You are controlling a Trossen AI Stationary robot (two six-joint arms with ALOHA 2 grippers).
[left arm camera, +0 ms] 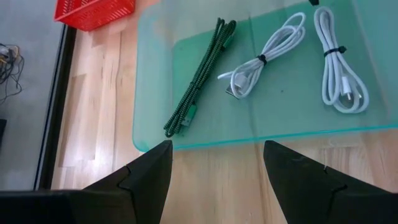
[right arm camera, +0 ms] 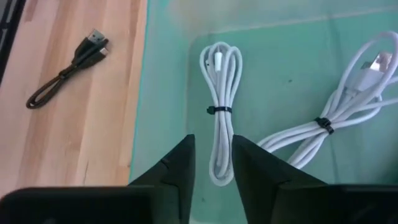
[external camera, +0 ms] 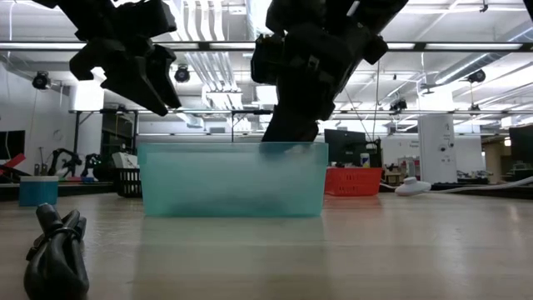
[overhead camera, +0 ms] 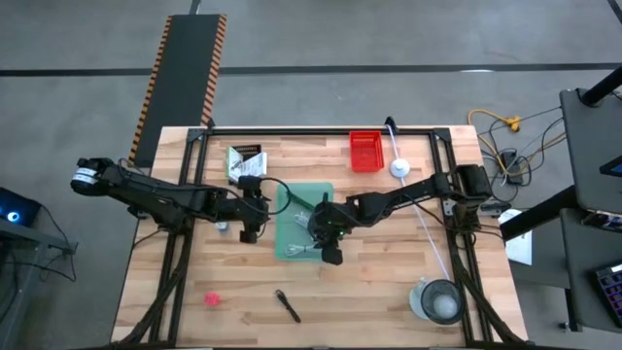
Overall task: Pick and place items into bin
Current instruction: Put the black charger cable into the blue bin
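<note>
A pale green see-through bin (overhead camera: pixel 290 192) stands mid-table. Inside it lie a green braided cable (left arm camera: pixel 200 78) and two white coiled cables (left arm camera: pixel 264 57) (left arm camera: pixel 339 62). My right gripper (right arm camera: pixel 212 146) is open by a narrow gap and reaches down into the bin (external camera: pixel 233 179). Its fingers stand either side of one white cable's end loop (right arm camera: pixel 221 171), which lies flat on the bin floor. My left gripper (left arm camera: pixel 217 149) hangs open over the bare wood just outside the bin's left wall (overhead camera: pixel 249 231). White printed packets (overhead camera: pixel 246 160), a pink blob (overhead camera: pixel 212 298) and a short black cable (right arm camera: pixel 68 71) rest on the table.
A red basket (overhead camera: pixel 366 151) and a white round object (overhead camera: pixel 399 167) sit near the far edge. A glass bowl (overhead camera: pixel 437 299) stands at the near right corner. The black cable (overhead camera: pixel 288 305) lies near the front edge, close to the low camera (external camera: pixel 54 250).
</note>
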